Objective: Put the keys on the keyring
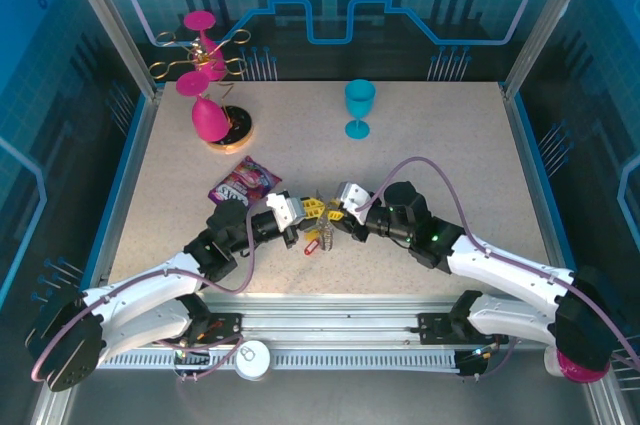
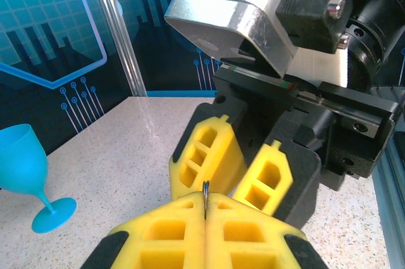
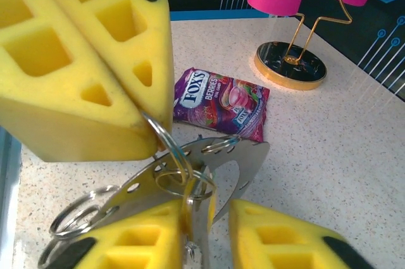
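We see left tool (image 2: 205,211) clenched on keyring (image 3: 163,143) | right tool (image 3: 212,243) apart around a key (image 3: 199,218) | both near middle of table

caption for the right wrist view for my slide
left gripper pinches the keyring over the right gripper, jaws parted; fox's candy packet behind

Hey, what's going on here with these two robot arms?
The two arms meet mid-table over a bunch of metal rings. The left tool is shut on a silver ring. The right tool, jaws apart, sits around the smaller rings linked to it, beside a flat silver piece with holes. A red clip shows just on the near side of both tools. Whether any key is threaded yet, I cannot tell.
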